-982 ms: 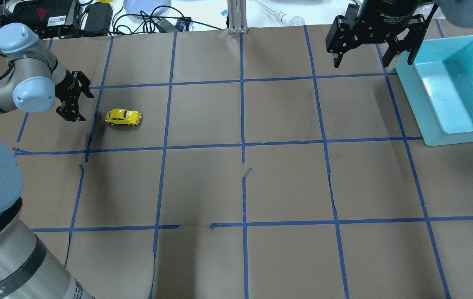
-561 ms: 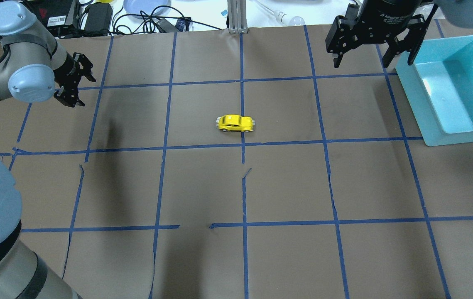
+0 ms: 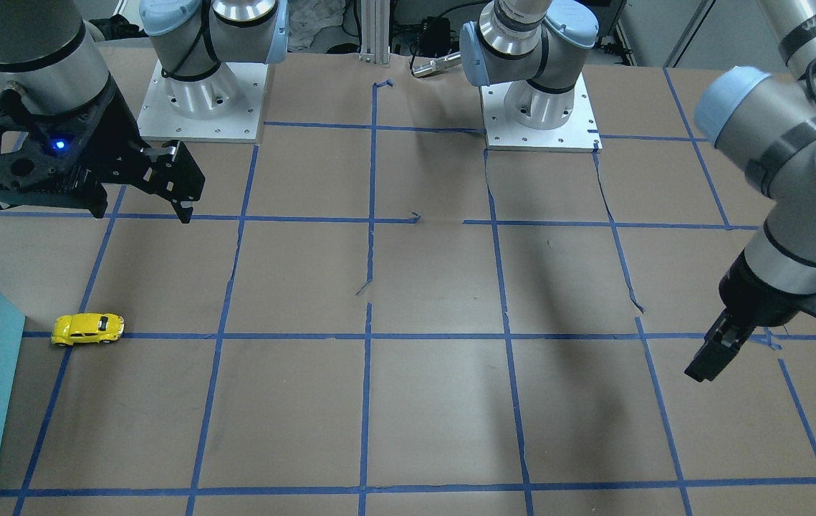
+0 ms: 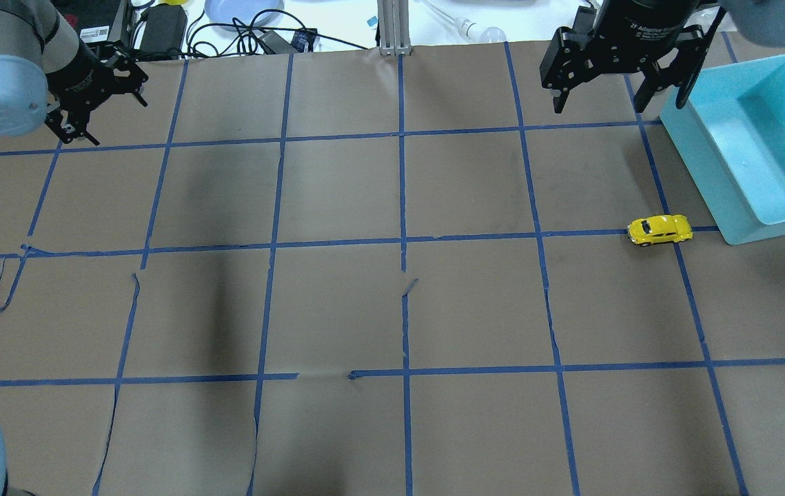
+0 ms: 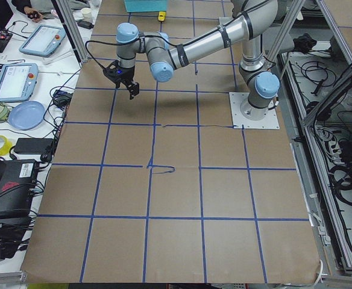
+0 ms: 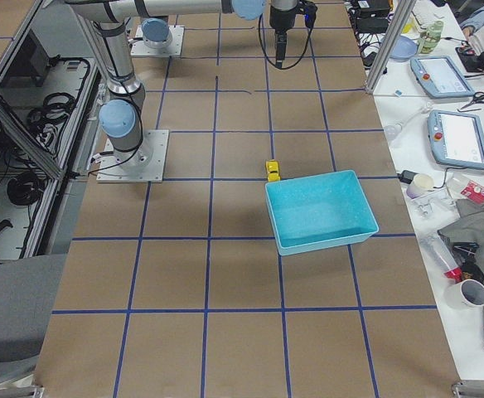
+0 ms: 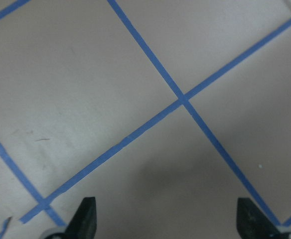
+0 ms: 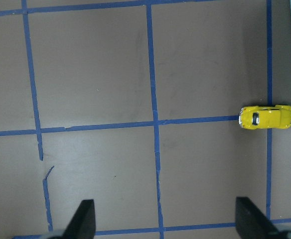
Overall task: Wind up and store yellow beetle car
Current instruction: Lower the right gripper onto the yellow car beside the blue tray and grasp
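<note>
A tiny glossy yellow beetle-shaped toy car (image 4: 659, 230) stands on a blue tape line of the brown paper-covered table (image 4: 337, 310), close to the table's right end. Its long axis runs along the table's length. One end faces the near-left corner of a turquoise plastic tray (image 4: 778, 224), just beside it and apart; nose or tail, I cannot tell. Farther back the black right gripper (image 4: 613, 96), marked "2F Adaptive", hovers with jaws wide apart, the car outside them toward the near edge. At the far left corner the left gripper (image 7: 168, 224) hangs with jaws spread, empty.
</note>
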`<control>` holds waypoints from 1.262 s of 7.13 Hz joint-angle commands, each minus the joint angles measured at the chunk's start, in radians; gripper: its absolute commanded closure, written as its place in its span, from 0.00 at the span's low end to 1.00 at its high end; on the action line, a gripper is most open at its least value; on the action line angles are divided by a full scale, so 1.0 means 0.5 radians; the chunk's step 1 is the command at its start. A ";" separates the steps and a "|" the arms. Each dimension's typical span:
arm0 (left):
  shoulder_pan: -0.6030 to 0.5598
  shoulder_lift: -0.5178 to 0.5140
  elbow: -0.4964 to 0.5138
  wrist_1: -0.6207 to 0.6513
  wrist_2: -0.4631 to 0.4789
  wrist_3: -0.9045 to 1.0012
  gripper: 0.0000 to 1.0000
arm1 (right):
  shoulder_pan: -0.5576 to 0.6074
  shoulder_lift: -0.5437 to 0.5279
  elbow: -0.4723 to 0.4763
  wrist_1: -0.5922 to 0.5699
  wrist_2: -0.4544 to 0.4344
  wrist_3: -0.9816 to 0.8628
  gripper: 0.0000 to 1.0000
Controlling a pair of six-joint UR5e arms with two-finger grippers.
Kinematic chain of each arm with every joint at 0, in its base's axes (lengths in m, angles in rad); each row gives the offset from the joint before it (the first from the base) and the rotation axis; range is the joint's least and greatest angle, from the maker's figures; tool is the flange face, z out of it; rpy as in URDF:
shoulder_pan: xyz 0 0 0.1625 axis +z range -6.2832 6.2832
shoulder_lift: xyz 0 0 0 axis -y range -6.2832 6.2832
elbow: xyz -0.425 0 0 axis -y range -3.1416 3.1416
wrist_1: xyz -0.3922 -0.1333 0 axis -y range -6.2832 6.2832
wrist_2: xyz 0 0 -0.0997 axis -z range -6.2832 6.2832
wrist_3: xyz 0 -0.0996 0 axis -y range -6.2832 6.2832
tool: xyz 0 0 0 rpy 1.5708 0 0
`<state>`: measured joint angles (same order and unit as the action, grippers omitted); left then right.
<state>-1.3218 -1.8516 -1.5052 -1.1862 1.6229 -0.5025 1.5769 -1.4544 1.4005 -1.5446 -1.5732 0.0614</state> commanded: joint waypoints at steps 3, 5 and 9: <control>-0.096 0.321 0.234 -0.836 0.067 0.661 0.00 | -0.098 0.016 0.000 0.012 -0.026 -0.342 0.00; -0.240 0.347 0.185 -0.764 0.061 0.689 0.00 | -0.245 0.016 0.003 0.201 -0.032 -0.685 0.00; -0.308 0.481 -0.051 -0.735 -0.054 1.130 0.00 | -0.726 0.071 0.251 -0.145 0.020 -2.326 0.00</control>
<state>-1.4669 -1.6348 -1.5154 -1.5558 1.6365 -0.0015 1.2768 -1.4347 1.4687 -1.5236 -1.5713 -0.8725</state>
